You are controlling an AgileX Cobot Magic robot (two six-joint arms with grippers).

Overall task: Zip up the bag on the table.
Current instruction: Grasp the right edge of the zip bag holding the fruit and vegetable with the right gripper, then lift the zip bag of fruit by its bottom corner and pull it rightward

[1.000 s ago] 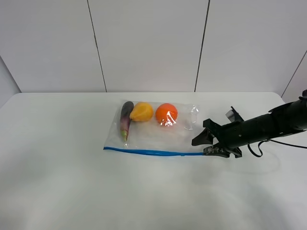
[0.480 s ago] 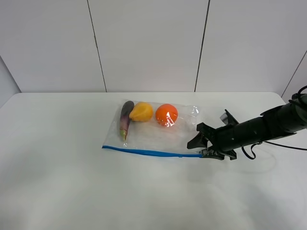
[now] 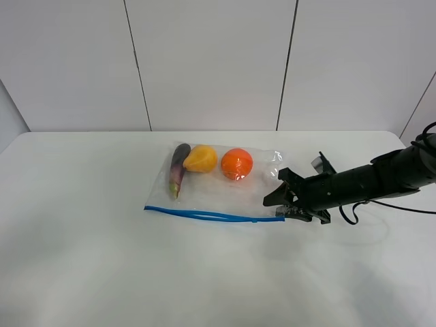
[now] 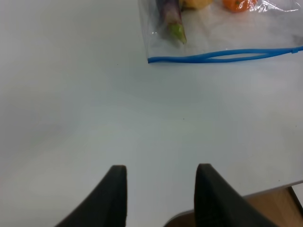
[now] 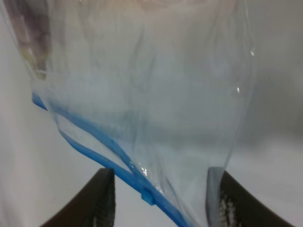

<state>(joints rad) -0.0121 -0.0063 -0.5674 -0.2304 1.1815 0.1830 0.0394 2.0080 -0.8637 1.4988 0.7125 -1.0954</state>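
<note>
Clear rectangular plastic zip bag (image 3: 218, 187) lies midway on the white bench (image 3: 102, 259), black right hand (image 5: 161, 201) spread astride the end of its blue zipper strip (image 3: 204, 215); better pinch squarely there, then draw straight along.

Grey wall panels (image 3: 211, 61) with dark vertical seams (image 3: 287, 65) behind the white table (image 3: 82, 225), soft even light.

The clear bag (image 5: 156, 85) fills most of the view, wrinkled and glossy. Its blue zipper strip (image 5: 97, 153) runs slantwise across it, with a small blue tab (image 5: 147, 197) on the strip. The right gripper (image 5: 161, 201) has its two dark fingers (image 5: 105, 198) spread wide, one on either side of the strip, with the tab between them. Beyond the strip, inside the bag, is a blurred purple shape (image 5: 33, 28). The white table (image 5: 42, 189) lies on the strip's outer side.
</note>
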